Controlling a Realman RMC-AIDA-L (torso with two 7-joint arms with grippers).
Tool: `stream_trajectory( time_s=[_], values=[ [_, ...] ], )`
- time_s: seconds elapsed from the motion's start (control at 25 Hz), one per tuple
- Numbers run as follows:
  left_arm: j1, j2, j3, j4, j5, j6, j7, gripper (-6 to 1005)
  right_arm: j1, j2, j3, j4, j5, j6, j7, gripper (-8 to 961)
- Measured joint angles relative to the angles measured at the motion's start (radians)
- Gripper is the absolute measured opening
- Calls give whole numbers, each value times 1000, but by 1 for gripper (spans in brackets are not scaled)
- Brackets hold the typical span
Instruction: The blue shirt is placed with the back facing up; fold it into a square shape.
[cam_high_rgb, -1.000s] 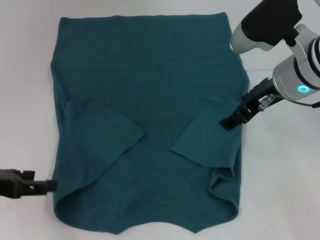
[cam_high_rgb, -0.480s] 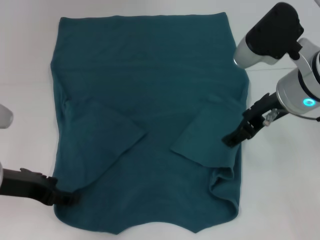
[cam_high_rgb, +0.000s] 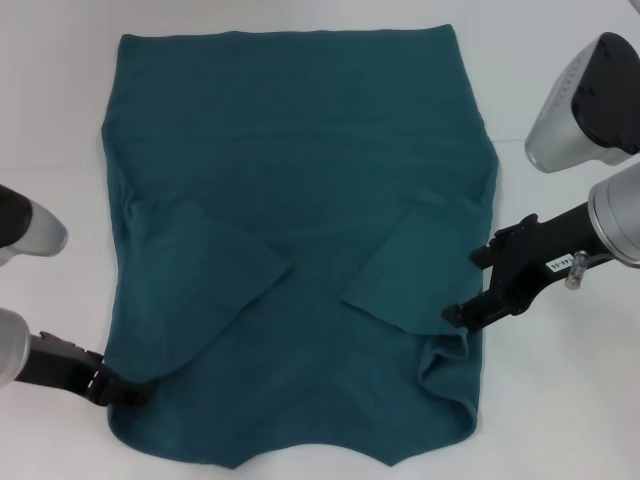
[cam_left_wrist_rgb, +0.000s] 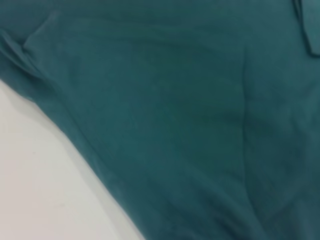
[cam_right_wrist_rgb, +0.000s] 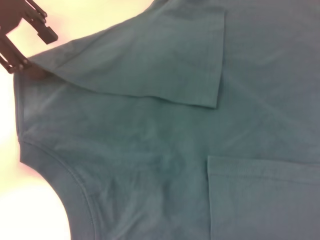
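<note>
Bare table flanks the blue shirt (sleeves folded in); left gripper touches its edge and right gripper hovers above it, grip unclear.

Shirt btwn L/R end effectors

We see one blue shirt, one left gripper, and one right gripper.

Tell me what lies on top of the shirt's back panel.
Both sleeves of the blue shirt are folded inward and lie flat on it. The left gripper meets its left edge, and the right gripper hovers above its right side. Whatever is under the sleeves and the shirt is covered.
</note>
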Motion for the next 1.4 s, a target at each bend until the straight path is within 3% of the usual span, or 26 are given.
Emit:
stream_trajectory(
  time_s=[0.44, 0.68, 0.92, 1.4],
  values=[
    [-17, -2, 138, -9, 95, -69, -107, 804, -22, 0, 9, 15, 16, 25, -14, 920],
    [-28, -2, 150, -44, 106, -100, -121, 803, -24, 1, 9, 20, 21, 25, -15, 920],
    [-28, 2, 98, -49, 109, -117, -131, 801, -32, 1, 12, 26, 33, 27, -17, 919],
    [-22, 3, 61, -59, 134, -127, -160, 326, -38, 2, 18, 26, 46, 19, 2, 917]
  ],
)
